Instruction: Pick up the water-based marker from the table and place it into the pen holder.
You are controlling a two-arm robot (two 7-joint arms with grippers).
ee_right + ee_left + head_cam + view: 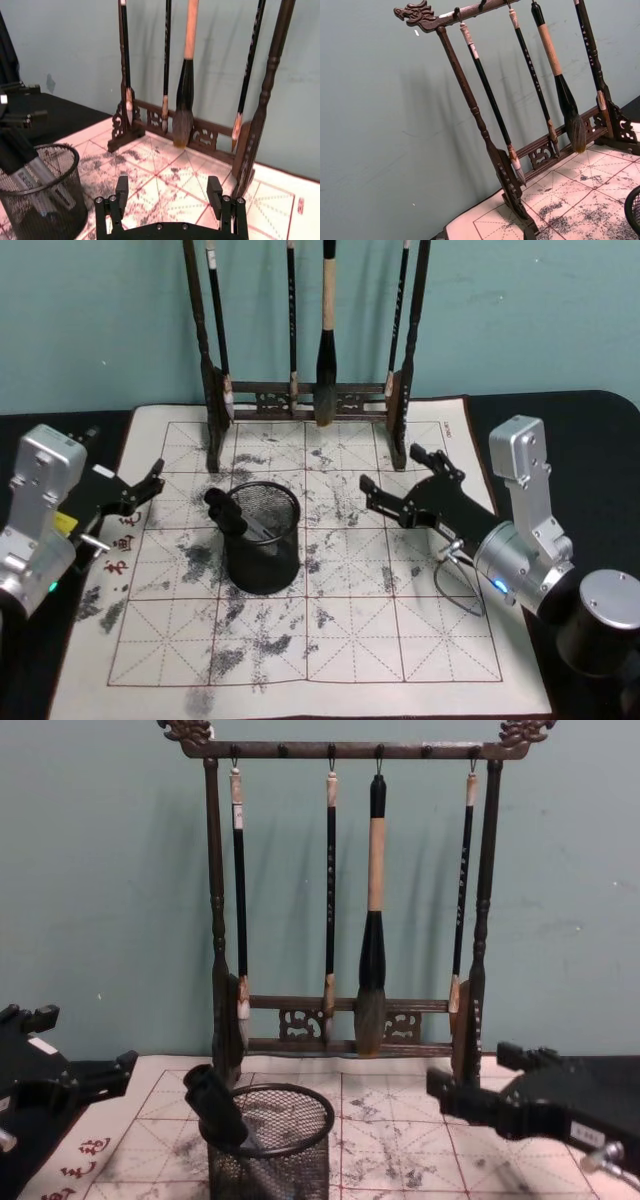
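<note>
The water-based marker (pixel 228 510) stands slanted inside the pen holder (pixel 262 558), a short black mesh cup in the middle of the mat. Its black cap sticks out over the left rim. In the chest view the marker (pixel 215 1105) leans left out of the pen holder (pixel 270 1165). The right wrist view has the marker (pixel 20 160) in the pen holder (pixel 45 200) too. My right gripper (pixel 390 468) hovers open and empty to the right of the cup. My left gripper (pixel 150 495) is open and empty at the mat's left edge.
A tall dark wooden rack (pixel 315 390) hung with several calligraphy brushes stands at the back of the ink-stained gridded mat (pixel 400 640). A teal wall rises behind it. The mat lies on a black table (pixel 580 420).
</note>
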